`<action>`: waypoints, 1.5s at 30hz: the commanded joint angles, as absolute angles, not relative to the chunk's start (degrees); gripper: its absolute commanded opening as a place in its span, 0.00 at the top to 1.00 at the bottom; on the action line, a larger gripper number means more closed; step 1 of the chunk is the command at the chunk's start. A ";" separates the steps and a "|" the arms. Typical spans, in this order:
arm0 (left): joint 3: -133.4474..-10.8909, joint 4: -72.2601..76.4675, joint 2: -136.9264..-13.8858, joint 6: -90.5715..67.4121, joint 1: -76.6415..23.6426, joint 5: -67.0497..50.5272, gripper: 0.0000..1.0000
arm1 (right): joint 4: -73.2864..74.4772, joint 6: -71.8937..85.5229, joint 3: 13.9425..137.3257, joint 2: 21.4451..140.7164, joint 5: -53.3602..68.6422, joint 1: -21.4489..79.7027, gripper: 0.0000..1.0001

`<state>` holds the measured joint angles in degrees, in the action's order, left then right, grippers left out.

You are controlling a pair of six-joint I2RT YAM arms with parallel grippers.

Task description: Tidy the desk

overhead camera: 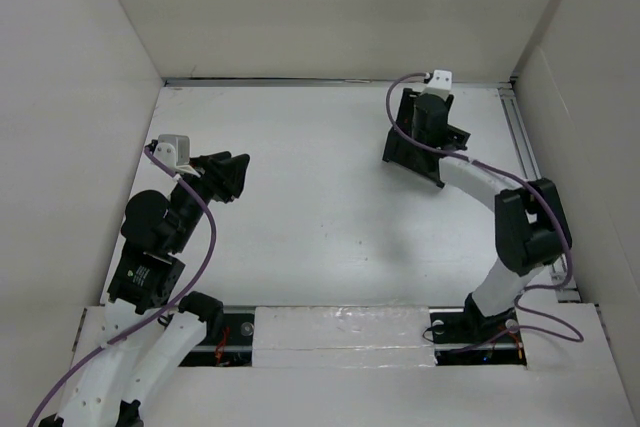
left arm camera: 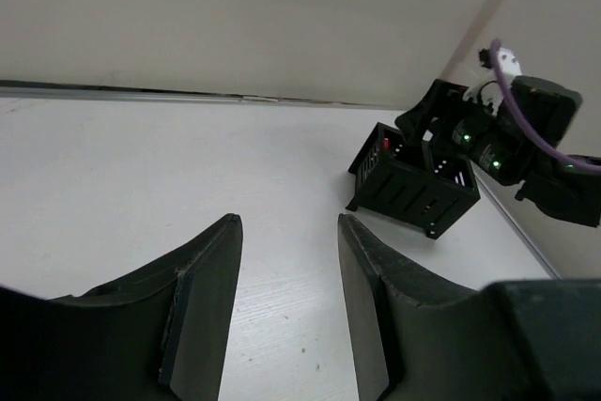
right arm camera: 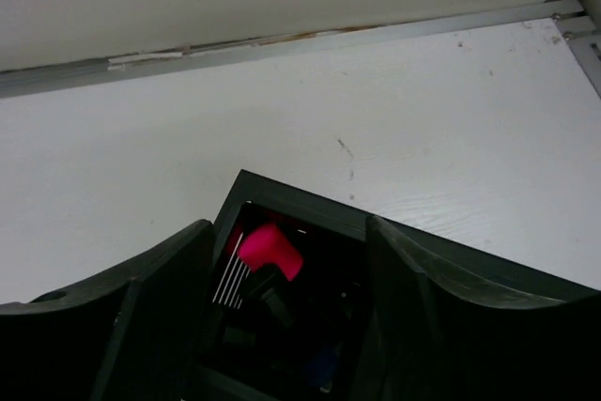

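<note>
Viewing from top: worktop [overhead camera: 320, 212] spreads white under both arms; a black slotted box [overhead camera: 408, 162] stands on it far right, near the back wall [overhead camera: 330, 7].
Top, right arm: right claw [overhead camera: 420, 135] hangs over the box, likely to load it.
Left wrist view: left claw [left arm camera: 286, 232] has its fingers apart with nothing between them. It sits high over the worktop and faces the box, probably keeping out of the way.
Right wrist view: fingers apart, straddling the box's corner, no pinch seen. A pink item [right arm camera: 268, 246] lies inside, judged stowed.
</note>
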<state>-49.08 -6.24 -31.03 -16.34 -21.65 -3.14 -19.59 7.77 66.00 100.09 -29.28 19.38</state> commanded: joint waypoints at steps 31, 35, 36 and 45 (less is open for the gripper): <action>-49.39 -4.22 -32.26 -15.29 -21.36 -4.39 0.30 | -9.14 11.07 37.79 59.50 6.50 49.13 0.77; -49.31 -4.22 -32.43 -15.20 -21.36 -3.69 0.29 | -13.52 13.44 31.74 62.21 8.17 49.75 0.67; -49.31 -4.22 -32.52 -15.21 -21.36 -3.60 0.29 | -14.06 13.36 31.55 63.10 8.52 49.75 0.66; -48.61 -3.96 -34.54 -16.26 -21.36 -3.60 0.30 | -15.21 11.69 35.68 71.54 8.53 51.32 0.64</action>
<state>-49.08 -6.24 -33.85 -15.94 -21.65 -3.81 -10.98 12.23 31.97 70.61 7.97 50.37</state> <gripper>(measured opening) 0.708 0.359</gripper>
